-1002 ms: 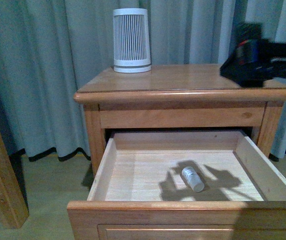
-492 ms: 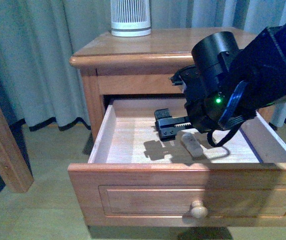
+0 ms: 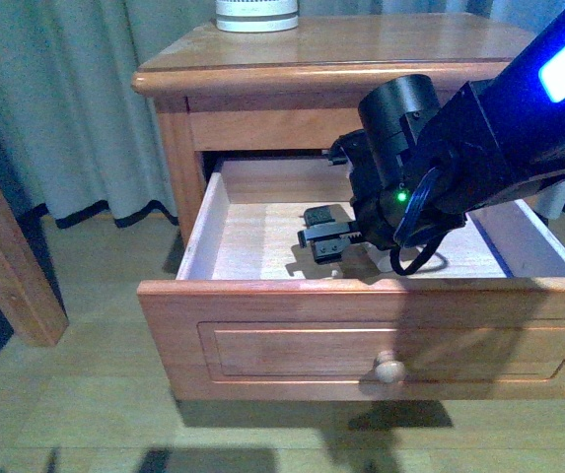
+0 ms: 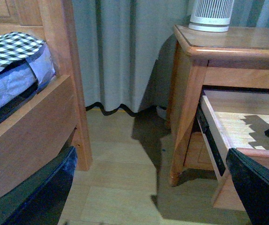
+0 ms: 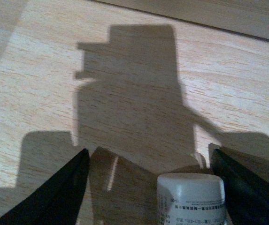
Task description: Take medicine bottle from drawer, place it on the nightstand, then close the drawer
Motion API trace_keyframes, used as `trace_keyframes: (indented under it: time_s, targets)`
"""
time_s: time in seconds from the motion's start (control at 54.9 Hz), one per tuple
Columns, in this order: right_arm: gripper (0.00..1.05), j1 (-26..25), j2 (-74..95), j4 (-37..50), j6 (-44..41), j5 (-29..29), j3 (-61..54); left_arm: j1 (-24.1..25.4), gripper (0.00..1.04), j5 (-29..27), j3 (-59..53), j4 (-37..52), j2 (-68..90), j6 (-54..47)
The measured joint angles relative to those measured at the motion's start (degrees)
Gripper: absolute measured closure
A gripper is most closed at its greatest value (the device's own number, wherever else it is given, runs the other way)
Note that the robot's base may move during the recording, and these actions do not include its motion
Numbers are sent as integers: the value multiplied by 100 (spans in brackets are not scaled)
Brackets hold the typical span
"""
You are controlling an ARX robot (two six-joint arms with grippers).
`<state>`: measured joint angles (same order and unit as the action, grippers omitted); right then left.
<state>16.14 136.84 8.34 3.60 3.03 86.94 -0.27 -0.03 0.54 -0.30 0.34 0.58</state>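
The nightstand (image 3: 361, 44) stands with its taller drawer (image 3: 199, 236) pulled out. My right gripper (image 3: 327, 248) is down inside the drawer, open. In the right wrist view the small white medicine bottle (image 5: 190, 199) lies on the pale drawer floor (image 5: 139, 70) between my right gripper's (image 5: 149, 159) two black fingers (image 5: 54, 192), nearer one than the other, and I cannot tell if it touches. In the front view the bottle is partly hidden behind the gripper. My left gripper (image 4: 148, 183) is open and empty over the floor and is out of the front view.
A tall white ribbed device (image 3: 255, 15) stands at the back of the nightstand top. The drawer front has a round knob (image 3: 390, 370). A wooden bed frame (image 4: 54, 93) with checked bedding (image 4: 7, 47) stands across a strip of floor from the nightstand (image 4: 237, 42). Grey curtains (image 3: 75, 99) hang behind.
My right arm came in over the nightstand and went down into the drawer, over the bottle. The bottle, in plain sight before, is now partly hidden in the front view. The view has tilted downward.
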Motion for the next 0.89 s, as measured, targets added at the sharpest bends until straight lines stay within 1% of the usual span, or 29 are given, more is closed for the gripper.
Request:
trace_keyframes:
  time_s: [0.091, 0.146, 0.237, 0.383, 0.547, 0.711, 0.893]
  targets:
    - [65, -11, -264, 155, 2, -133, -431, 0, 6, 2, 0, 2, 0, 0]
    - [72, 9, -446, 195, -17, -149, -669, 0, 6, 2, 0, 0, 0, 0]
    - [74, 28, -774, 297, -52, -212, -1034, 0, 6, 0, 0, 2, 0, 0]
    - [74, 26, -1556, 472, -203, -291, -1462, 0, 6, 0, 0, 0, 0, 0]
    - [74, -74, -2428, 446, -348, -461, -1414, 0, 6, 0, 0, 0, 0, 0]
    - [75, -258, -2837, 199, -487, -584, -682, 0, 6, 0, 0, 0, 0, 0]
    - [75, -442, -2417, 52, -634, -487, 505, 0, 6, 2, 0, 0, 0, 0]
